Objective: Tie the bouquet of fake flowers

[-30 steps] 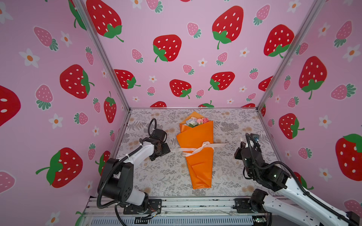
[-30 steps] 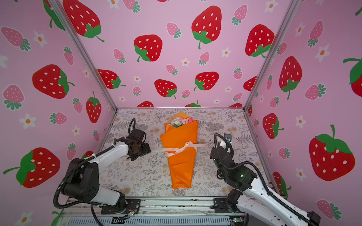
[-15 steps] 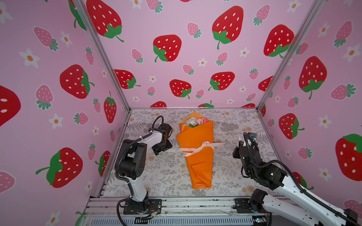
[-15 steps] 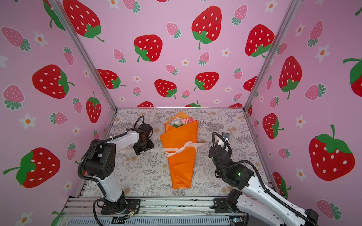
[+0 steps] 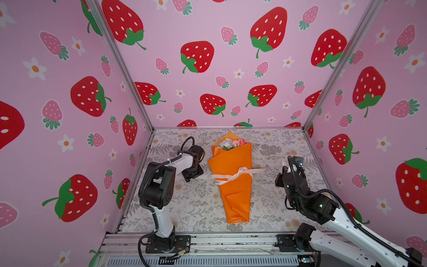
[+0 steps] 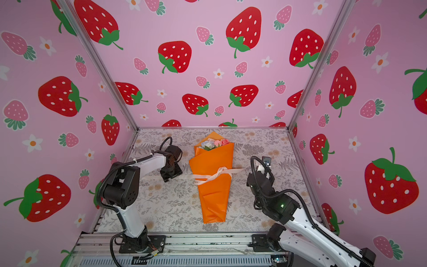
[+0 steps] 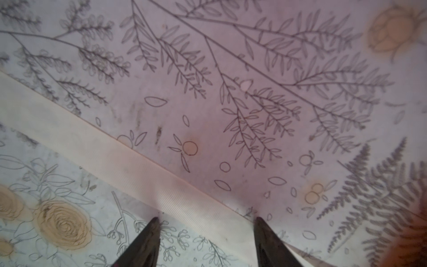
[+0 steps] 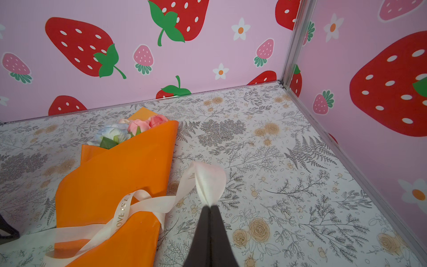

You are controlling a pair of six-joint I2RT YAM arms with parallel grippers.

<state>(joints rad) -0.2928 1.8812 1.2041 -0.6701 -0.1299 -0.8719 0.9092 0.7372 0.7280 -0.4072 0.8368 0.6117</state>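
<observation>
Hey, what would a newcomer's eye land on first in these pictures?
The pink strawberry-print walls dominate on all sides. Against them, the orange-wrapped bouquet of fake flowers lies mid-table on the floral tabletop, a cream ribbon crossed over its waist. The right hand pinches one ribbon end to the bouquet's right; the left hand stands open astride the other end.

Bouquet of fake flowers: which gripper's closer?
Left. The left gripper sits close beside the bouquet, straddling the cream ribbon; the right gripper stands farther off, pinching its other end.
</observation>
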